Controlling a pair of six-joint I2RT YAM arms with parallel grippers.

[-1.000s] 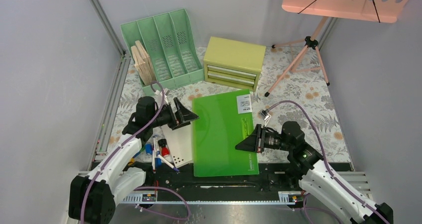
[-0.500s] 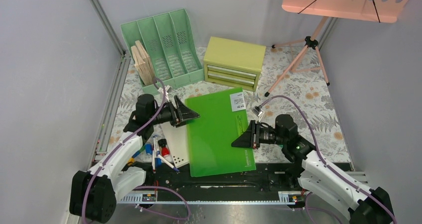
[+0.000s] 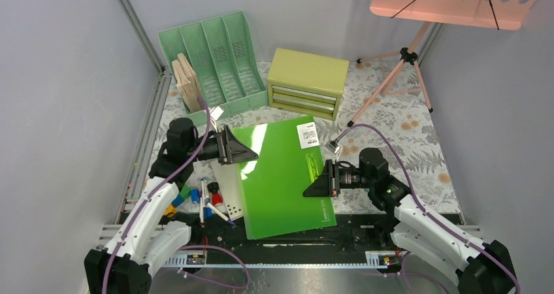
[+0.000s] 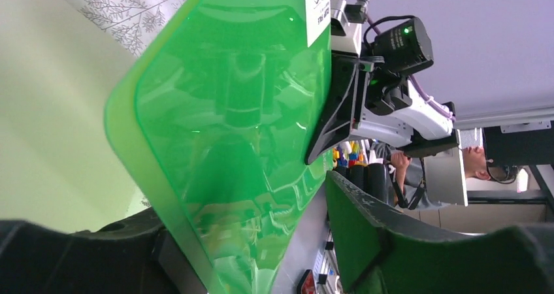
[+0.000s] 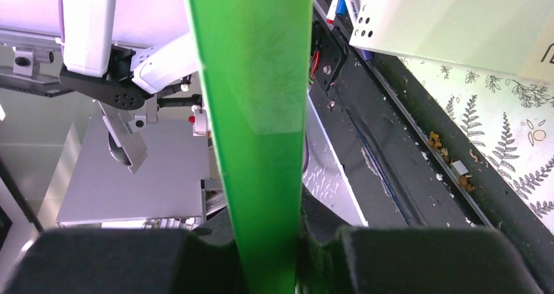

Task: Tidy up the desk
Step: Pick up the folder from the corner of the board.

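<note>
Top external, left to right. Noted left gripper [image 3: 248,152] at left edge of green folder [image 3: 281,176], jaws apart astride that edge, not yet pinching. Folder tilted above desk [image 3: 405,121]. At folder's right edge, right gripper [image 3: 308,191] clamped on it. Probably mid-handover. Next calls for closing left jaws squarely before loosening right.

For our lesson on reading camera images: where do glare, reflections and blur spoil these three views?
Top view: white glare on the green folder beside the left gripper. Left wrist view: the glossy folder mirrors dark shapes; the near fingers are blurred. Right wrist view: the right gripper's fingers are out of focus, the desk print sharp.
</note>
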